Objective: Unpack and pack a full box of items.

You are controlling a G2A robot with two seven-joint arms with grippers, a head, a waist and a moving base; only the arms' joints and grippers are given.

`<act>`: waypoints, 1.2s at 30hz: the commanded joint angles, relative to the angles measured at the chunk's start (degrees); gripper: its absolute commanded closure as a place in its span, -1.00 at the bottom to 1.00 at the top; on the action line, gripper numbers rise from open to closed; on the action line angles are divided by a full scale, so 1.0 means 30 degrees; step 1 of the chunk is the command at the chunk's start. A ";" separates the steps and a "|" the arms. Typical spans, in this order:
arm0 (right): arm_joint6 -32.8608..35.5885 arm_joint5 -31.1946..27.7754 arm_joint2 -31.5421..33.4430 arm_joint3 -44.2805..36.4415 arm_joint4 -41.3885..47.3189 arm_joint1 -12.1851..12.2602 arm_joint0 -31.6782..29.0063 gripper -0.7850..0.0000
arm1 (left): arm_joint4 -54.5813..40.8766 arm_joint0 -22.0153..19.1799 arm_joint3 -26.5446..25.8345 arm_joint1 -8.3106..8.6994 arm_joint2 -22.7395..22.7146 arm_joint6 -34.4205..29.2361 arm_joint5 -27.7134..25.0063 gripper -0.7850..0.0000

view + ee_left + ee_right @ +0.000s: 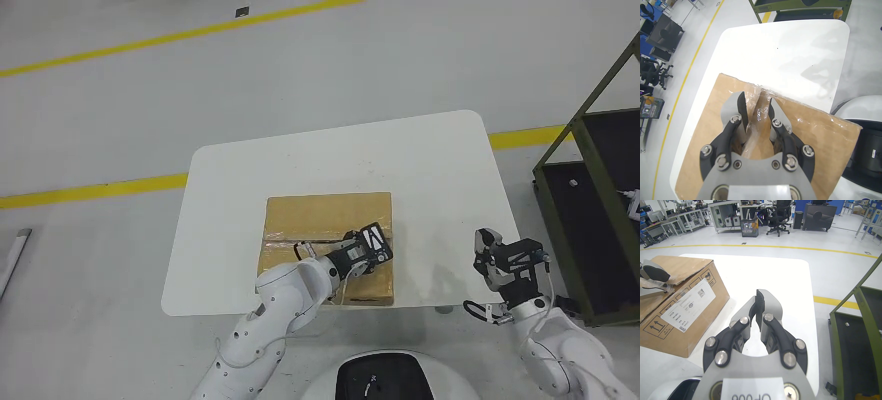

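The box (322, 212) sat closed on the white table (235, 200), just below the middle of the top view and close to the table's near edge; nothing from inside it lay out on the table. Left of it was bare tabletop. Along the lid ran a seam covered with clear tape (761, 111); toward the right end of the box that tape was crinkled and lifted off the cardboard, and in the right wrist view the flap edge there stood slightly raised.

The left gripper (756, 103) was down on that right end of the seam, reaching in from the lower left of the top view; its jaws were parted, one finger on each side of the seam with the loose tape between them, and as far as the views showed they pinched nothing.

Further right, at the lower right of the top view, the right gripper (758, 302) hung above bare table, well apart from the box; its pads were pressed together with nothing between them. The side of the box facing it carried a white label (688, 306). A green cart (600, 240) stood off the table at the far right edge.

By my judgement the task was at its very start: the seal was only partly worked loose; the flaps remained to be opened, then everything taken out, put back in, and the box closed.
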 commanded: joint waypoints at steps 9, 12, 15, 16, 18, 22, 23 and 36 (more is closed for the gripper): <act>0.0040 -0.0058 0.0102 0.0052 0.0078 0.0002 0.0032 1.00 | 0.0157 -0.0138 0.0337 -0.0102 0.0129 0.0111 0.0229 0.91; 0.0094 -0.0108 0.0116 0.0060 0.0039 0.0007 0.0070 1.00 | 0.0216 -0.0159 0.0380 -0.0127 0.0135 0.0156 0.0320 1.00; 0.0139 -0.0154 0.0114 0.0061 0.0039 0.0008 0.0113 1.00 | 0.0245 -0.0149 0.0392 -0.0137 0.0076 0.0241 0.0416 1.00; 0.0151 -0.0165 0.0117 0.0065 0.0041 0.0009 0.0128 1.00 | 0.0251 -0.0127 0.0385 -0.0136 0.0025 0.0282 0.0485 1.00; 0.0141 -0.0219 0.0108 0.0065 0.0055 0.0009 0.0180 1.00 | 0.0296 -0.0052 0.0334 -0.0125 -0.0116 0.0350 0.0632 1.00; 0.0191 -0.0294 0.0078 0.0082 0.0031 0.0011 0.0263 1.00 | 0.0287 0.0124 0.0167 -0.0091 -0.0442 0.0439 0.0866 1.00; 0.0183 -0.0299 0.0073 0.0071 0.0052 0.0009 0.0286 1.00 | 0.0246 0.0179 0.0095 -0.0080 -0.0539 0.0457 0.0894 1.00; 0.0281 -0.0310 0.0025 0.0118 0.0026 0.0006 0.0394 1.00 | -0.0683 0.0494 -0.0989 0.0018 -0.0906 -0.0199 -0.0634 -1.00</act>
